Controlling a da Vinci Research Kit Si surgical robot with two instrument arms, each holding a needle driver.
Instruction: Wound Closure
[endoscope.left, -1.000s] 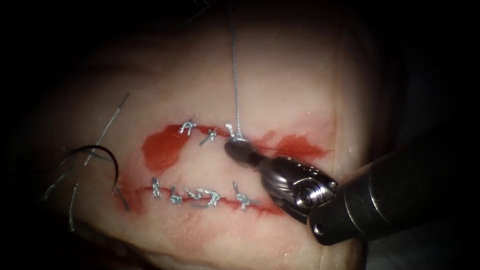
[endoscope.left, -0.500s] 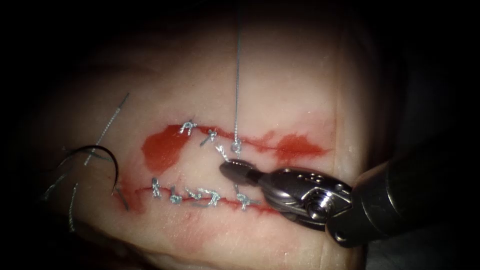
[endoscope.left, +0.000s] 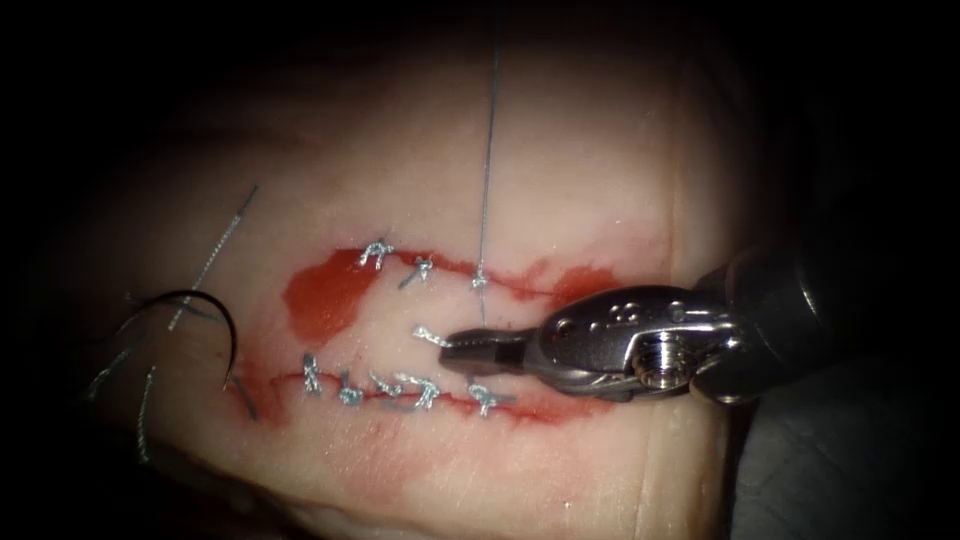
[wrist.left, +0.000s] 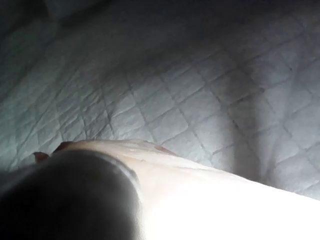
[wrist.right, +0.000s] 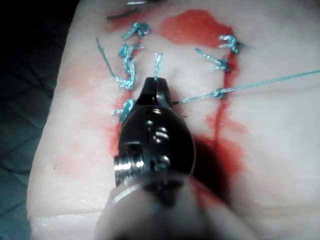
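Though clamped on braided thread (endoscope.left: 432, 335), right gripper (endoscope.left: 462, 349) blunt, steel-grey.

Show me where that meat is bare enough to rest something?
Bare: pale pork tissue above the upper stitched cut, beside the taut grey thread. Crowded: between both cuts, right claw shut on thread; left, the loose curved black needle.

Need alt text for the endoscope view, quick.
The right end effector is shut on the thread between two stitched cuts in the tissue; the thread runs up from a knot. The needle lies free at left.
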